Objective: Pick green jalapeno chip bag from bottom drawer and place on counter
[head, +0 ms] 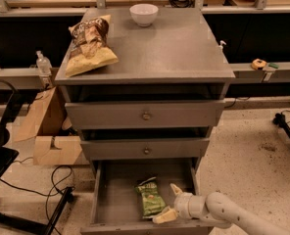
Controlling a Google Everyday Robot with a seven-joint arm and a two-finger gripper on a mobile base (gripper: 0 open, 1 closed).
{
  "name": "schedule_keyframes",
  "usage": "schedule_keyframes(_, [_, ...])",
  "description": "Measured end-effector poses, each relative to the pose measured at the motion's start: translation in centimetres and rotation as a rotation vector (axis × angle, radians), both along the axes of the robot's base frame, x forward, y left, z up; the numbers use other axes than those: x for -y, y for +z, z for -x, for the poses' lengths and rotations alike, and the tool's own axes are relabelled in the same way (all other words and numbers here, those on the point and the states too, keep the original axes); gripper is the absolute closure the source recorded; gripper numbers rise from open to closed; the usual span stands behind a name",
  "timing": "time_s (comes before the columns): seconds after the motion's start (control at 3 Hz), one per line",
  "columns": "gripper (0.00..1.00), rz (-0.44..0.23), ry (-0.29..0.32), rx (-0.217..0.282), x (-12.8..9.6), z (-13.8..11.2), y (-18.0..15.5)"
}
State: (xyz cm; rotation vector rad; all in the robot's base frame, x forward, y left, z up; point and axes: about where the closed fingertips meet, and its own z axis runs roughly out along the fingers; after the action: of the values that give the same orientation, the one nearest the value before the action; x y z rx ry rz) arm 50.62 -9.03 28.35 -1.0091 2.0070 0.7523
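Note:
The green jalapeno chip bag (150,199) lies flat in the open bottom drawer (116,195), right of its middle. My gripper (171,202) reaches in from the lower right, low inside the drawer, just right of the bag. Its two pale fingers are spread apart, one near the bag's lower right corner and one pointing up toward the back; they hold nothing. The counter (174,48) is the grey top of the cabinet, above the two shut knobbed drawers.
A larger brown-and-yellow chip bag (90,44) lies on the counter's left side and a white bowl (144,13) at its back. Cardboard boxes (47,136) and cables lie on the floor to the left. A black stand leg (288,129) is at far right.

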Motion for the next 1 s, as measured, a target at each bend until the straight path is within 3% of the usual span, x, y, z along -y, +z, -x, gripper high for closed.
schedule_keyframes(0.33, [0.0,0.059,0.003,-0.017,-0.7,-1.1,-0.2])
schedule_keyframes(1.0, [0.0,0.176,0.013,-0.086,-2.2,-6.8,-5.0])
